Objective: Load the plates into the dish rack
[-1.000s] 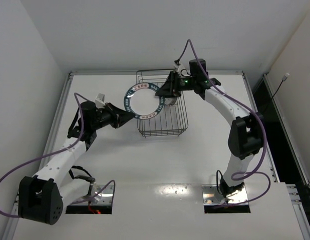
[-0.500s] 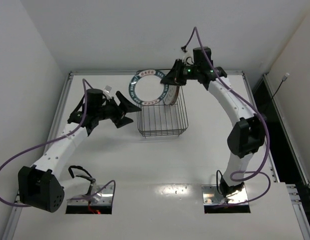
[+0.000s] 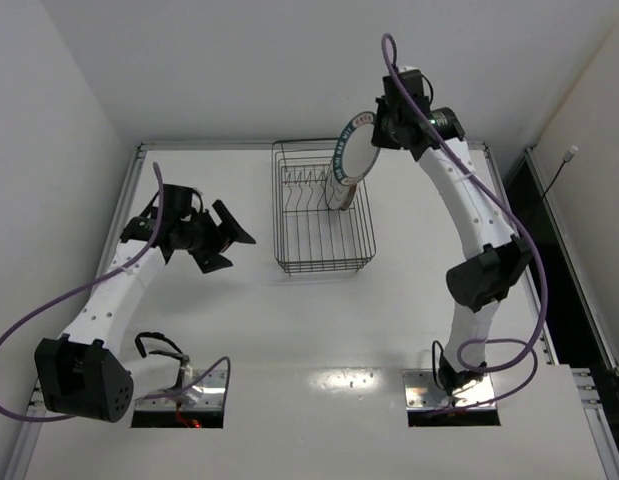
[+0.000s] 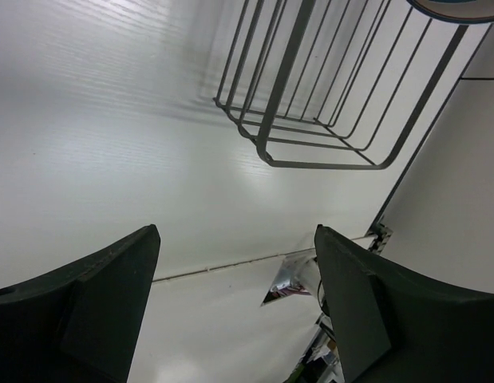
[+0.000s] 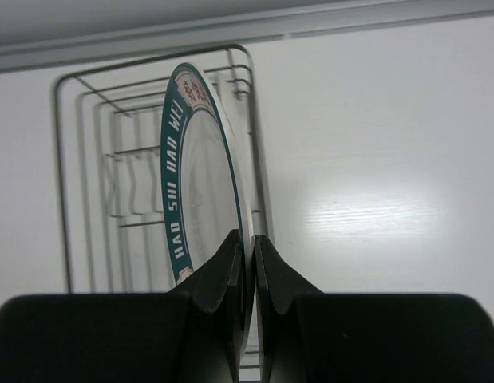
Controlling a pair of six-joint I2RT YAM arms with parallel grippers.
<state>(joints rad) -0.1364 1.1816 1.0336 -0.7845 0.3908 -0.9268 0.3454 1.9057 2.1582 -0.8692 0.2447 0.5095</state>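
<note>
Since half a second before, the right gripper (image 3: 379, 120) had swung the teal-rimmed plate (image 3: 351, 152) up and edge-on, and the left gripper (image 3: 229, 243) had drawn back. Bare table (image 3: 239, 330) lay open at the dish rack's (image 3: 323, 268) 3, 6 and 9 o'clock, with the table's far edge close at 12. The plate, pale-centred with a lettered band, hung over the rack's 1 o'clock corner, its rim pinched between the right fingers. The left gripper gaped empty at 9 o'clock.
</note>
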